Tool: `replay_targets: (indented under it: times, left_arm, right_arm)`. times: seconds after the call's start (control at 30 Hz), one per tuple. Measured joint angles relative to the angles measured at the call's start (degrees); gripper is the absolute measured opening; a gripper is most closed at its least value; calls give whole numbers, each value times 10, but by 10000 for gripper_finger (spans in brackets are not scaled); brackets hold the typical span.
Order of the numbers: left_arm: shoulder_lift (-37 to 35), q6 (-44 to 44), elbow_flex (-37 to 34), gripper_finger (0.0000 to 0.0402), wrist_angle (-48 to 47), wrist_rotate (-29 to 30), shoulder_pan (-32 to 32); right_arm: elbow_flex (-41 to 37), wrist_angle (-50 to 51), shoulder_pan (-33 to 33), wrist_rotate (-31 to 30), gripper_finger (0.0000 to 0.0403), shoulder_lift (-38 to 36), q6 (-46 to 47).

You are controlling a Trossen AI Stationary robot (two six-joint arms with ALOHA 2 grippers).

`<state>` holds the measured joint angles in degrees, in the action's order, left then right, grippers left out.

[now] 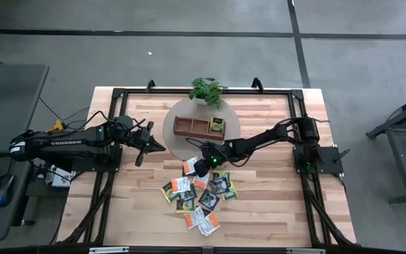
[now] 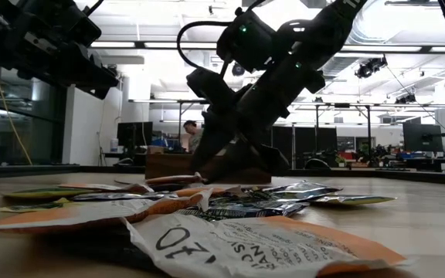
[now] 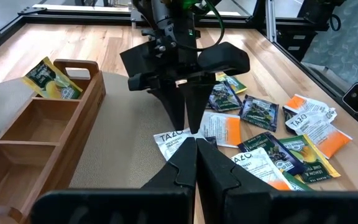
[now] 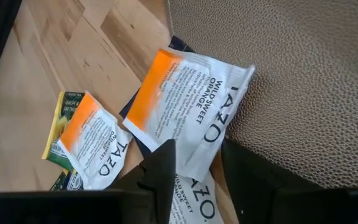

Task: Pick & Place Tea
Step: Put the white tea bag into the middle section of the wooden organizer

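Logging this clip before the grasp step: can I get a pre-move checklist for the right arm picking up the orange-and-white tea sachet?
1. Right gripper over the orange-and-white Wild Sweet Orange sachet: ok.
2. Right jaws apart, straddling the sachet's edge: ok.
3. Sachet actually gripped: not ok, it lies flat, partly on the round mat.
4. Only one sachet between the jaws: cannot tell, another white sachet lies just beneath.
5. Wooden tray has free compartments: ok, one yellow-green sachet in an end compartment.
6. Left gripper shut, clear of the pile: ok.

Dark sachet (image 4: 143,127) mostly buried under orange-and-white sachet (image 4: 188,106); its label unreadable, nearest low-view sachet (image 2: 261,245) blurred.
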<state>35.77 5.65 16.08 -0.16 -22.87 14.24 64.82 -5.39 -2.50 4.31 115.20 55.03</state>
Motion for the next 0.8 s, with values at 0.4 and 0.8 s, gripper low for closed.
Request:
replay_targets:
  times: [0.4, 0.8]
  left_arm:
    - [0, 0, 0, 0, 0, 0, 0]
    - [0, 0, 0, 0, 0, 0, 0]
  right_arm:
    - [0, 2, 0, 4, 21, 0, -11]
    - [0, 2, 0, 11, 1, 0, -51]
